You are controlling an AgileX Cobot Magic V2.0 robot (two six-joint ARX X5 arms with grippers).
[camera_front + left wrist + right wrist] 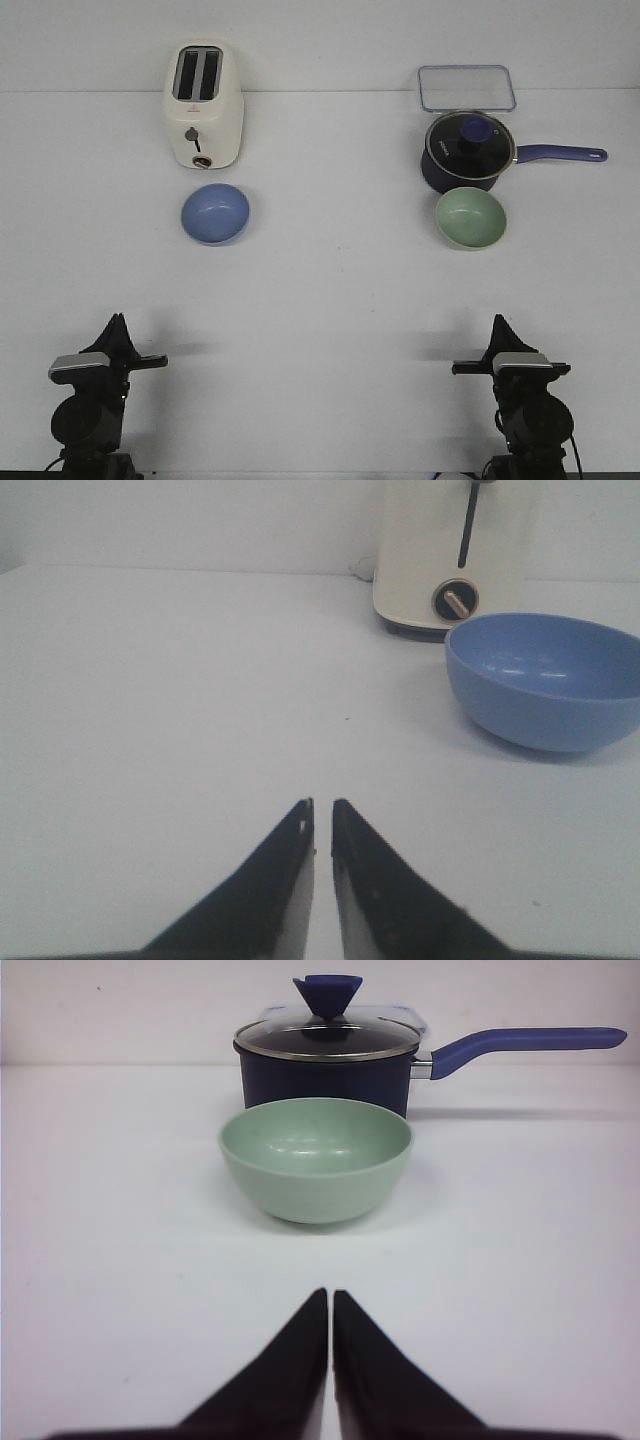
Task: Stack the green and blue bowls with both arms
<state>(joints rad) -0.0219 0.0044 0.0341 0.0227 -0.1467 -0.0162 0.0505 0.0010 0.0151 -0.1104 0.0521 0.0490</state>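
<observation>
The light blue bowl [215, 213] stands upright on the white table, just in front of the toaster; it also shows in the left wrist view [545, 680]. The pale green bowl [470, 217] stands upright in front of the saucepan; it also shows in the right wrist view [316, 1158]. My left gripper [118, 320] is near the front left, shut and empty, well short of the blue bowl; its tips show in the left wrist view [321, 805]. My right gripper [497, 321] is near the front right, shut and empty, in line with the green bowl [330, 1294].
A cream toaster [203, 104] stands behind the blue bowl. A dark navy saucepan [465, 152] with glass lid stands right behind the green bowl, its handle [560, 154] pointing right. A clear rectangular lid [466, 88] lies behind the saucepan.
</observation>
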